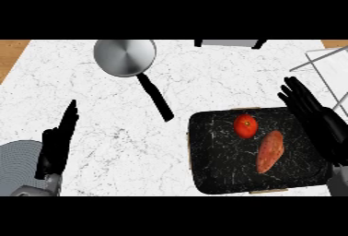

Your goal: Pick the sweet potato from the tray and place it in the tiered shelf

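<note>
An orange-brown sweet potato (pixel 269 151) lies on the black speckled tray (pixel 217 166) at the lower right, just below a red tomato (pixel 245 125). My right hand (pixel 314 117) is open, fingers straight, over the tray's right edge and apart from the sweet potato. Part of the tiered shelf (pixel 327 64) shows as white wire and a pale panel at the upper right edge. At the lower left my left hand (pixel 58 140) rests open, fingers pointing up, holding nothing.
A grey frying pan (pixel 125 56) with a black handle (pixel 155 97) sits at the top centre of the white marble counter (pixel 102 115). A grey round plate (pixel 17 166) shows at the lower left corner. A dark-legged object (pixel 228 43) sits at the far edge.
</note>
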`<state>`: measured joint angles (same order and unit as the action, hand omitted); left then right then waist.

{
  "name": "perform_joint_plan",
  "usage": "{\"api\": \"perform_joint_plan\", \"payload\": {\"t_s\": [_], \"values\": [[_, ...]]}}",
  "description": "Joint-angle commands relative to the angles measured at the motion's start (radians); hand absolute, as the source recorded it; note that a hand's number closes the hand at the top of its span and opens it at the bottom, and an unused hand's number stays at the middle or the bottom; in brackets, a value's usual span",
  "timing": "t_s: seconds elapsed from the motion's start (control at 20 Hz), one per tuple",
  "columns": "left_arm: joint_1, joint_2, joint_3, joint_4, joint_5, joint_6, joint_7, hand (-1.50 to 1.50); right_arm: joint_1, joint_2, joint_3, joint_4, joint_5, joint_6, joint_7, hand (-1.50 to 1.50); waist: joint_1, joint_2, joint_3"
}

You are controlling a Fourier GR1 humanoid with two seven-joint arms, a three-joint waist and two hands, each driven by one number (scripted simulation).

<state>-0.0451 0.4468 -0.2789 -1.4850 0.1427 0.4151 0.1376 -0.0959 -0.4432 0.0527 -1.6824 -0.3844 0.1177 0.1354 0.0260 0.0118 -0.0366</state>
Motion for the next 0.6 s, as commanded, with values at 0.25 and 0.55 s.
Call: {"api": "perform_joint_plan", "payload": {"t_s": [0.25,0.55], "values": [[-0.169,-0.007,0.114,-0.079,0.14,-0.095,0.002,0.0,-0.093,-0.097,-0.316,0.094,0.114,-0.256,-0.074,1.5,-0.045,-0.009,0.036],[-0.16,0.004,0.134,-0.079,0.213,-0.181,0.048,0.0,0.038,0.083,-0.406,0.137,-0.062,-0.279,-0.106,-1.5,-0.04,-0.014,0.038]]}}
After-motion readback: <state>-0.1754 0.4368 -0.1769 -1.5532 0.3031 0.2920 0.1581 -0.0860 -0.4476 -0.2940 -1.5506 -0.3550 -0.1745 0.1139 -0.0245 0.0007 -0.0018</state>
